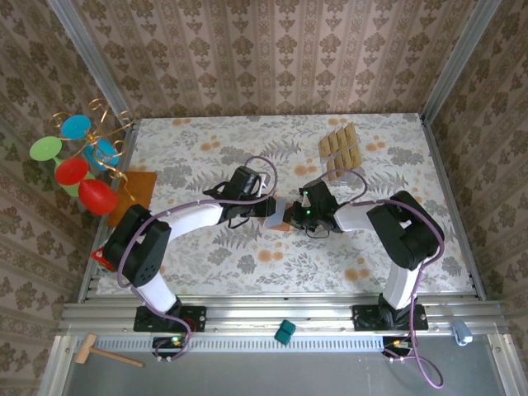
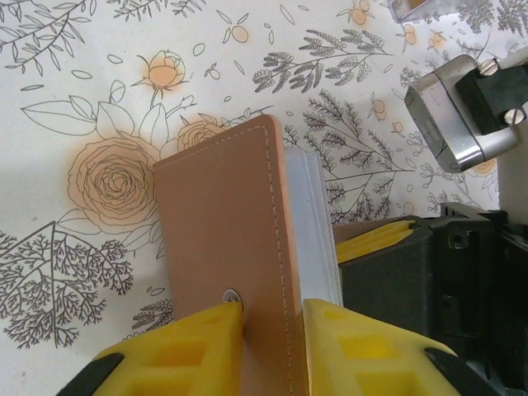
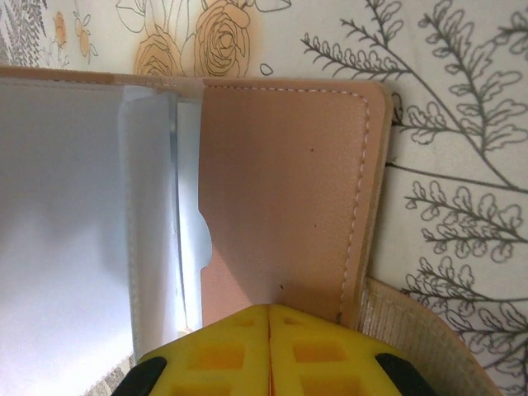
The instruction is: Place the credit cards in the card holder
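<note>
While the left gripper (image 2: 274,346) is part open around one cover of the card holder (image 2: 223,247) at mid-table, we see the right gripper (image 3: 269,330) closed, tips against its inner pocket. We judge the leather light and floppy, best held by stitched edges; the credit cards (image 1: 340,148) lie beyond.

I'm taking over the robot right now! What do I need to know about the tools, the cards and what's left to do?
Left tool: part open at the card holder, fingers either side of its cover near the edge.
Right tool: shut, tips at the holder's inner pocket. I can't tell whether it grips anything.
The card holder is open, between both tools at the middle of the table.
The credit cards stand in a clear tray at the back of the table, right of centre, apart from the holder.
Done: holder opened. No card shows in its pockets.
Left: fetch each card and slide it in.
</note>
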You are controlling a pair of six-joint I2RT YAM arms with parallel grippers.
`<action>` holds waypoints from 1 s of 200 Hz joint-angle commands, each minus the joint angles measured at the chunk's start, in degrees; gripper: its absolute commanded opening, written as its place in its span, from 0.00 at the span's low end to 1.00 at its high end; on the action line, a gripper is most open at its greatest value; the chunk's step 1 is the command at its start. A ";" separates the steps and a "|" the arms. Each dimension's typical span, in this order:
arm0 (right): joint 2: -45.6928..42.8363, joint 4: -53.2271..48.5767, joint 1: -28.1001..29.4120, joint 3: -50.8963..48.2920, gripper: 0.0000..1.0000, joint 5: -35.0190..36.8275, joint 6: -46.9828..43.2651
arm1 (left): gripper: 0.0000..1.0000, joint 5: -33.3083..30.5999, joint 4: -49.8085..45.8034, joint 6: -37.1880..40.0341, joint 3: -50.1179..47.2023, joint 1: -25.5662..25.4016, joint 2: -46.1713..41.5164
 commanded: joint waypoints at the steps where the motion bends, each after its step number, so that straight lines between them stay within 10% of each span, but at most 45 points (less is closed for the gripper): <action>1: 3.76 -4.06 -0.12 -1.14 0.10 3.13 0.56 | 0.26 1.42 1.82 -1.47 -1.64 0.89 -2.03; 101: 4.67 -3.75 -0.33 -1.40 0.09 3.37 0.70 | 0.37 4.32 8.05 -3.73 -5.19 2.69 -3.08; 200: 4.83 -3.84 -0.43 -1.67 0.09 3.49 0.65 | 0.19 3.19 9.16 -3.47 -6.39 3.93 -3.52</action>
